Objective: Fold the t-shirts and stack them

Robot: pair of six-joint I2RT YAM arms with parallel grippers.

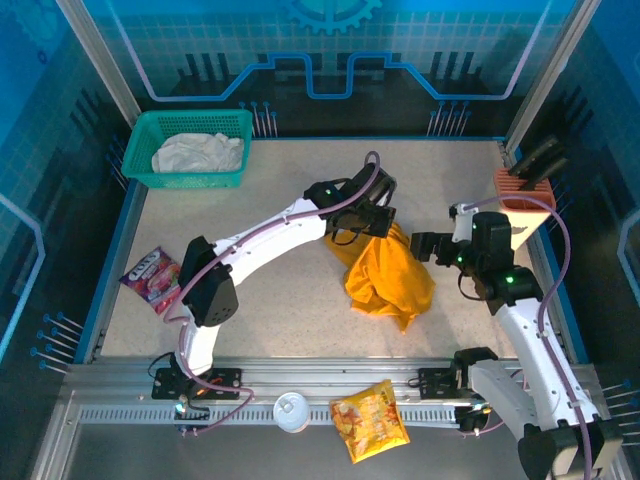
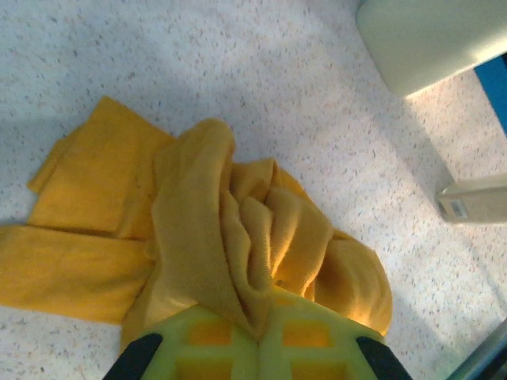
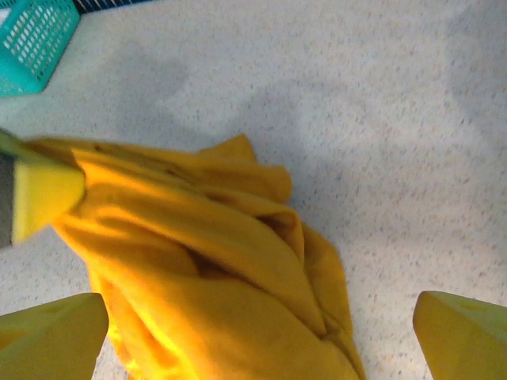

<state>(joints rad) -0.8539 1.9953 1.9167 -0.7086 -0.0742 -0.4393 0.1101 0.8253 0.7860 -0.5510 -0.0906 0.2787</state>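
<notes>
my left gripper (image 1: 368,215) clamped on a fold of the mustard t-shirt (image 1: 392,278), frame centre | my right gripper (image 1: 428,247) spread wide, holding nothing, just right of it | off-white t-shirt (image 1: 198,153) in basket (image 1: 190,180), upper left

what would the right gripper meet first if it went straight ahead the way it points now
Most likely the mustard t-shirt, bunched directly ahead of the open right gripper; depth is hard to judge.
</notes>
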